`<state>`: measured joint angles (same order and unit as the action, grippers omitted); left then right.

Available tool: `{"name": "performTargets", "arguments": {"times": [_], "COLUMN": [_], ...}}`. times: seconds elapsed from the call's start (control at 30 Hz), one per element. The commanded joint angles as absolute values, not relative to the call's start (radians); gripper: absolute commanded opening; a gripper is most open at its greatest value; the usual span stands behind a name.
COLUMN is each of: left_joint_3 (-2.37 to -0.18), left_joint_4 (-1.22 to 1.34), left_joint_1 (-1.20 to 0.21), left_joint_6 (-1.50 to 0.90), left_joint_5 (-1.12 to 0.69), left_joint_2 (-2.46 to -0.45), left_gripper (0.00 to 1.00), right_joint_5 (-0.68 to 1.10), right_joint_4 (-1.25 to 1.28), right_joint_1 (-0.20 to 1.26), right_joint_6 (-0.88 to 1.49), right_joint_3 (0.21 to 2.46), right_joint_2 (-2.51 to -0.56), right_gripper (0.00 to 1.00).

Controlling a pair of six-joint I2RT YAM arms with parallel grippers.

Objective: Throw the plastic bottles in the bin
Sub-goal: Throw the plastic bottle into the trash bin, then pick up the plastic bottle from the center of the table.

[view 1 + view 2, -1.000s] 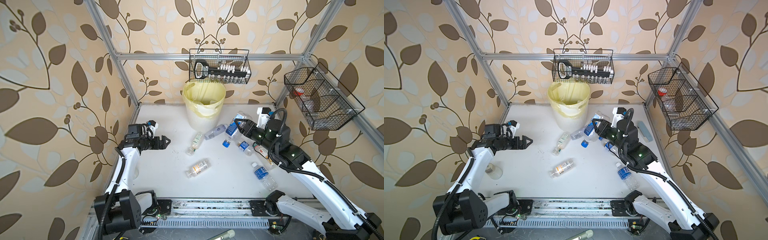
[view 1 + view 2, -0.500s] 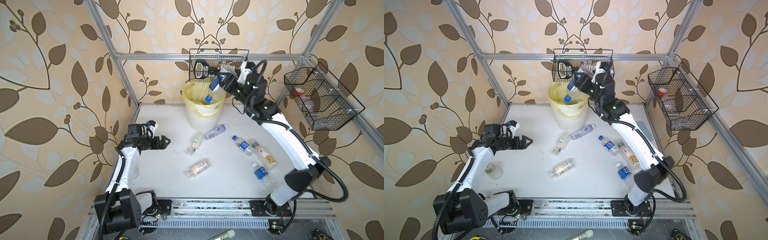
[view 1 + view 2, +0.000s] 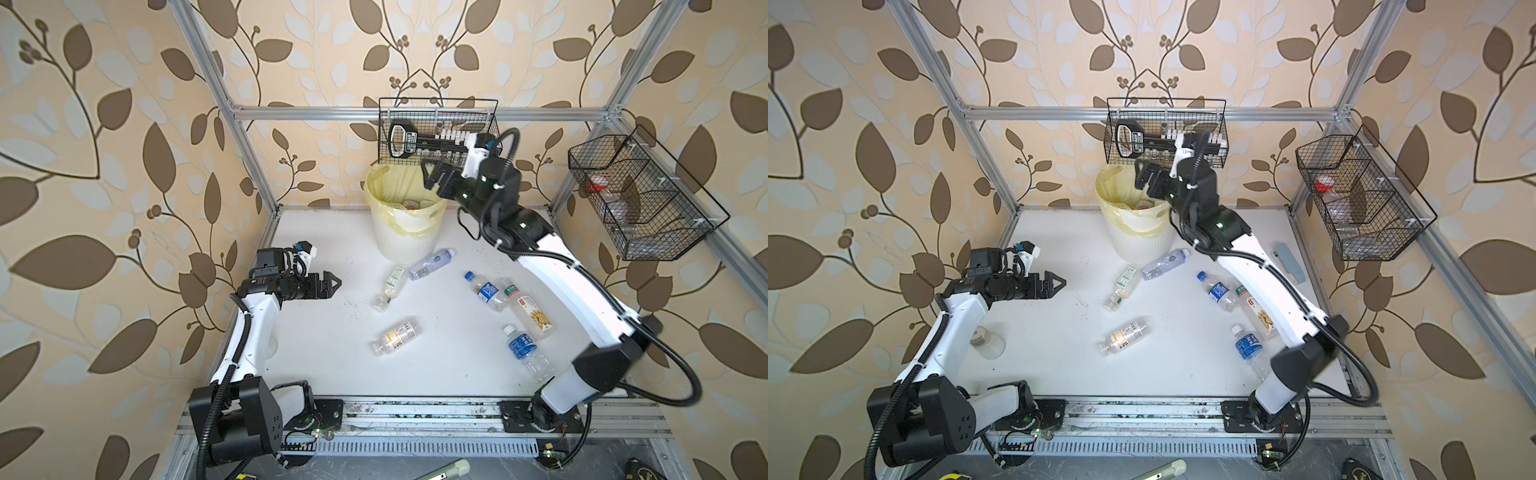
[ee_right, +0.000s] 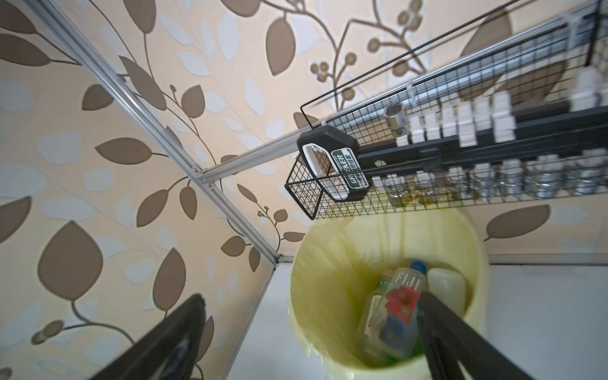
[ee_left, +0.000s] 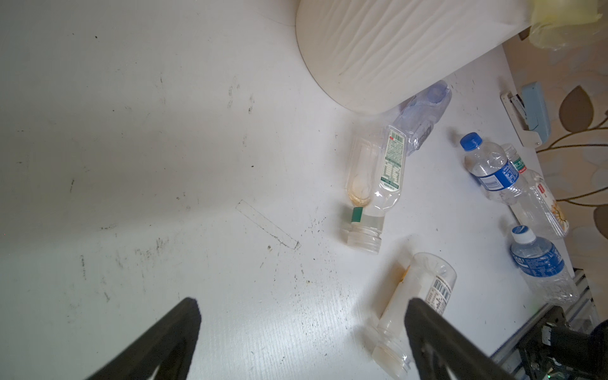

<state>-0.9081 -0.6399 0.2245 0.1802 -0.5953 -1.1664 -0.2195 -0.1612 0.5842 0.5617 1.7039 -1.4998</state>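
The cream ribbed bin [image 3: 405, 245] [image 3: 1142, 245] with its yellow liner stands at the back of the table. My right gripper [image 3: 432, 176] [image 4: 311, 297] hovers open above its rim, with nothing between the fingers. Inside the bin [image 4: 322, 263] lie several bottles, a Fiji bottle [image 4: 401, 302] on top. Several plastic bottles lie on the table: a green-labelled one [image 3: 390, 282] [image 5: 375, 184], an orange-labelled one [image 3: 397, 336], a blue-capped one [image 3: 484, 289] and a blue-labelled one [image 3: 525, 353]. My left gripper [image 3: 330, 284] [image 5: 302, 302] is open and empty above the table's left side.
A black wire basket [image 3: 438, 133] hangs on the back wall just above the bin. Another wire basket [image 3: 640, 199] hangs on the right wall. A pale blue block [image 3: 1289, 262] lies by the right edge. A clear jar [image 3: 986, 340] stands under my left arm.
My right arm lifted a blue-capped bottle from the table to above the bin, opened, and the bottle dropped in. The left arm has not moved.
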Motion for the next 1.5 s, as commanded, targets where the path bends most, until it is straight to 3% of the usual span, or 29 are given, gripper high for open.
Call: {"name": "performTargets", "arguments": {"times": [0.0,0.57,1.07,1.47], "left_joint_3": [-0.927,-0.937,-0.976,-1.084], "left_joint_4": [-0.639,-0.664,-0.688,-0.755], "left_joint_1": [0.237,0.237,0.229,-0.041], "left_joint_6": [0.201,0.215,0.208,0.298], "left_joint_5": [-0.627,-0.664,-0.710,-0.500], "left_joint_2": [-1.157,-1.166,-1.195,-1.218], "left_gripper": [0.99,0.99,0.99,0.99], "right_joint_5": [-0.214,-0.280,-0.214,-0.189], "right_joint_4": [0.027,-0.412,-0.476,-0.451], "right_joint_1": [0.570,0.479,0.474,0.474], "right_joint_6": [0.578,0.612,0.626,0.683], "right_joint_3": [1.510,1.290,1.025,0.798], "right_joint_2": [-1.356,-1.161,-1.078,-0.942], "right_gripper": [1.00,1.00,1.00,1.00]}}
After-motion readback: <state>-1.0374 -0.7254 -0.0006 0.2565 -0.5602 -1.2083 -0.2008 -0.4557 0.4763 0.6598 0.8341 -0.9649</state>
